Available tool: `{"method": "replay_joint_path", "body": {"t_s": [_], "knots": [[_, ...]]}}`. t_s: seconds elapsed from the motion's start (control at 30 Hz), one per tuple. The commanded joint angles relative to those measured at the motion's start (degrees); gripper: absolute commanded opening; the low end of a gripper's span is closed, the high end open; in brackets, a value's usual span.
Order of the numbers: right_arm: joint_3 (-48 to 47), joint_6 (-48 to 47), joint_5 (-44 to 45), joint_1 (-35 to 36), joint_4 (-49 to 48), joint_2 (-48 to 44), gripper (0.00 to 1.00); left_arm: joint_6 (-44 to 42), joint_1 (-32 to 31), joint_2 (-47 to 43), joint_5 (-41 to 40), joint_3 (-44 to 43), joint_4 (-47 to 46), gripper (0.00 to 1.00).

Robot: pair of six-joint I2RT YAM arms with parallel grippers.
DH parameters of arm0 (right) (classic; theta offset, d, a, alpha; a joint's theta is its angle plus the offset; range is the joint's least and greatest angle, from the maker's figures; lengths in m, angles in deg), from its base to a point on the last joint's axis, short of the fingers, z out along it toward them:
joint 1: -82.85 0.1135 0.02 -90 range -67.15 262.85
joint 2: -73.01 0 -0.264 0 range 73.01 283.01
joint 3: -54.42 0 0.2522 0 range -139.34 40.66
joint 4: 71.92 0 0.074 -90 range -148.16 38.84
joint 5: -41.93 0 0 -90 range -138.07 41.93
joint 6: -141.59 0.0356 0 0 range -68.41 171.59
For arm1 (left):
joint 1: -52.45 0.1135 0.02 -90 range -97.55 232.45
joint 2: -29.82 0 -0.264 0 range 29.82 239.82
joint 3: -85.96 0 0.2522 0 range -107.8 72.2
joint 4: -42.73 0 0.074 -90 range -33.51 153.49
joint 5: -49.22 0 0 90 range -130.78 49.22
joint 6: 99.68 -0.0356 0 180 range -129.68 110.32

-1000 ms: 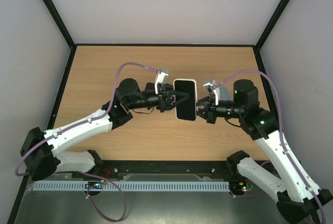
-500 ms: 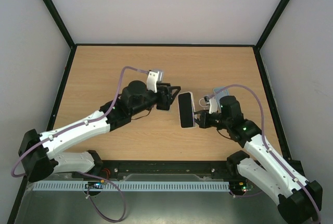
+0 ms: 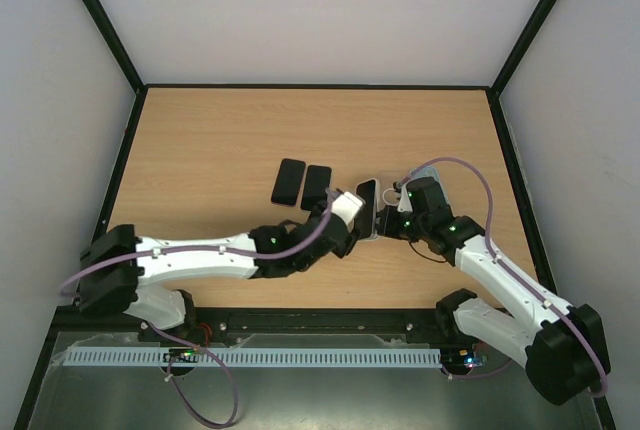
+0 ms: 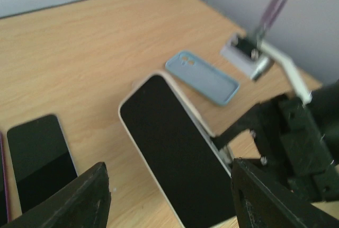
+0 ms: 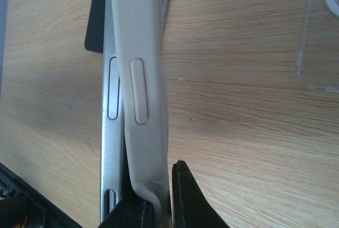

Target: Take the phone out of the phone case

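The phone [image 3: 366,208], black screen in a white case, is tilted on its side low over the table between both grippers. My right gripper [image 3: 385,222] is shut on the case's edge. In the right wrist view its fingers [image 5: 183,196] pinch the white case [image 5: 139,79], which bulges away from the phone's silver side [image 5: 108,132]. My left gripper [image 3: 347,218] is open. In the left wrist view its fingers [image 4: 85,199] stand either side of the phone's screen [image 4: 175,154] without holding it.
Two bare black phones [image 3: 290,182] [image 3: 316,186] lie side by side left of the grippers; one shows in the left wrist view [image 4: 39,159]. A light blue case [image 4: 204,77] lies beyond the phone. A clear case [image 5: 320,37] lies on the wood at the right.
My left gripper has let go of the phone and its arm has dropped low and forward. My right gripper has brought the phone down toward the table. The two black phones are uncovered.
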Motion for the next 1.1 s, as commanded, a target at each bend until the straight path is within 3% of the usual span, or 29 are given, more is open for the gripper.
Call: {"method": "replay_joint_path", "body": {"t_s": [0.0,0.17,0.33,0.77,1.07], "knots": [[-1.5,1.5,2.4,-0.5,-3.0,2.6,0.02,-7.2,-2.3,2.7,-10.1,1.1,-2.4,0.63],[-1.9,2.5,1.2,-1.3,-4.1,5.8,0.02,-8.9,-2.5,4.6,-7.5,3.0,-6.6,0.60],[-1.2,3.0,0.3,-2.5,-5.0,6.7,0.02,-10.1,-2.9,5.8,0.5,4.6,-10.8,0.59],[2.2,4.1,-4.8,-4.9,-7.9,5.5,0.02,-10.5,-3.0,14.0,-0.2,2.7,-13.7,0.59],[3.0,3.8,-5.5,-4.9,-8.7,4.9,0.02,-12.7,-2.5,14.6,0.6,2.6,-16.7,0.60]]}}
